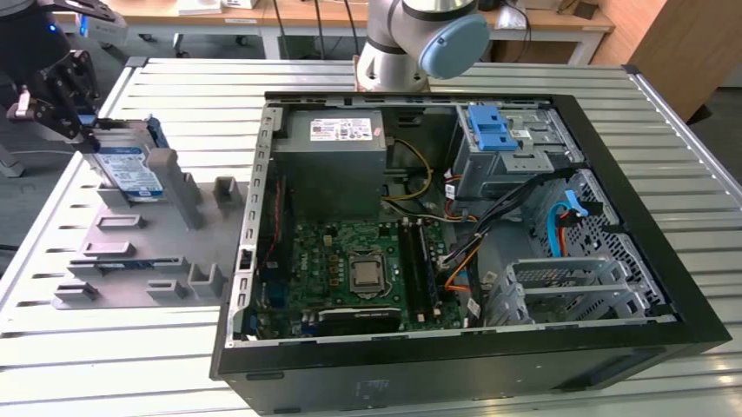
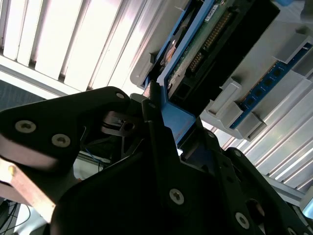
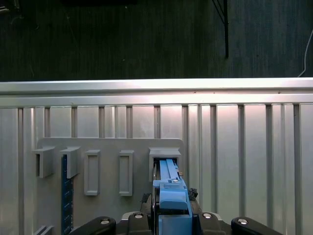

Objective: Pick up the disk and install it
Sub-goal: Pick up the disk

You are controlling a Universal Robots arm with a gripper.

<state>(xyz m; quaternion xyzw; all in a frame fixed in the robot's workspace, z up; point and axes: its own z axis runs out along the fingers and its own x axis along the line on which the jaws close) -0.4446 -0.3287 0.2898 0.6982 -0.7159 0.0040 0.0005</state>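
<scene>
Here, the claw (image 3: 170, 201) is closed narrowly on the blue carrier edge of the disk (image 3: 168, 170) — wrist angled down near the tabletop (image 1: 186, 78) edge at the exterior view's left. The disk stands on edge in a slot of the grey fixture (image 1: 151, 243); beyond it — the open computer case (image 1: 406, 375).
</scene>
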